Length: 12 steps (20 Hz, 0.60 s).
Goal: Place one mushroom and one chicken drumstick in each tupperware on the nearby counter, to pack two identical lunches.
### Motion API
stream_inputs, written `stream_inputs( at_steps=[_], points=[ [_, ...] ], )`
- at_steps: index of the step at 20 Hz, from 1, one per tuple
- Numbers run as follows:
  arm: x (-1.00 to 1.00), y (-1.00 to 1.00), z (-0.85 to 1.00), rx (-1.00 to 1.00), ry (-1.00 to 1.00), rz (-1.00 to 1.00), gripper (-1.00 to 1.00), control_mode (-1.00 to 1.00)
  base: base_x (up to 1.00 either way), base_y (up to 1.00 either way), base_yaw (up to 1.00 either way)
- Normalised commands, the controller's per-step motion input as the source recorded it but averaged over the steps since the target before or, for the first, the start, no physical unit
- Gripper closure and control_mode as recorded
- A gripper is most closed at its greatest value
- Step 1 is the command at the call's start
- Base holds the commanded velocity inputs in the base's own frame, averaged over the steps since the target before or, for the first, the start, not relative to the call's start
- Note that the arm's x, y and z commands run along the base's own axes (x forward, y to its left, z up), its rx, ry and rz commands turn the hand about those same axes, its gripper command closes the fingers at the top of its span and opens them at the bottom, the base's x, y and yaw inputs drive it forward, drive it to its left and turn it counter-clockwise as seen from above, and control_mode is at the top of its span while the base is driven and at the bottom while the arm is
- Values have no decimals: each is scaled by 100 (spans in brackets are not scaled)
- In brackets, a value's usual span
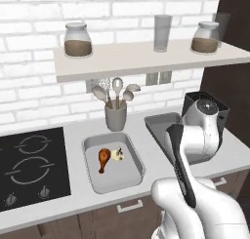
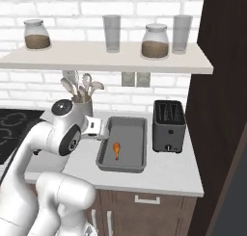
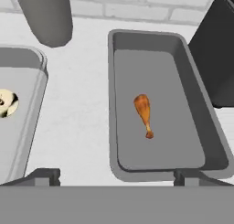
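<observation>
The light grey tupperware sits on the counter and holds a chicken drumstick and a mushroom side by side. To its right, the darker grey tupperware holds one chicken drumstick lying flat, bone tip toward the robot. My gripper hovers above the near end of the dark tupperware, open wide with nothing between its fingertips. The drumstick lies clear of them. At the left edge of the hand view, the mushroom shows in the light tub.
A black toaster stands right of the dark tub, against a tall dark cabinet. A grey utensil holder stands behind the tubs. A black stove top lies at the left. A wall shelf with jars hangs overhead.
</observation>
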Motion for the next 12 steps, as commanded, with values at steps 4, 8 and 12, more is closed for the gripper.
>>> stream_inputs(
  at_steps=[4,8,12],
  points=[
    [-93,55,54,14,-4,-26,-100,-100,0,0,0],
    [-77,14,51,19,-6,-21,-100,-100,0,0,0],
    [-59,2,6,0,-7,-2,-100,-100,0,0,0]
  ],
)
